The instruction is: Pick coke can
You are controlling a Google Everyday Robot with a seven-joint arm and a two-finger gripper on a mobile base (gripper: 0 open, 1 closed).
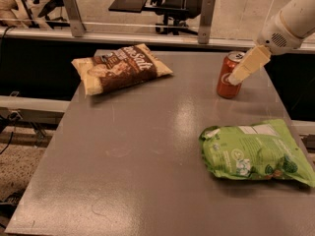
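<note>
The coke can, red with white script and a silver top, stands upright near the far right of the grey table. My gripper comes in from the upper right on a white arm. Its cream-coloured finger overlaps the can's right upper side in this view. I cannot tell whether it touches the can.
A brown chip bag lies at the far left of the table. A green chip bag lies at the near right, in front of the can. A metal railing runs behind the table's far edge, with an office chair beyond.
</note>
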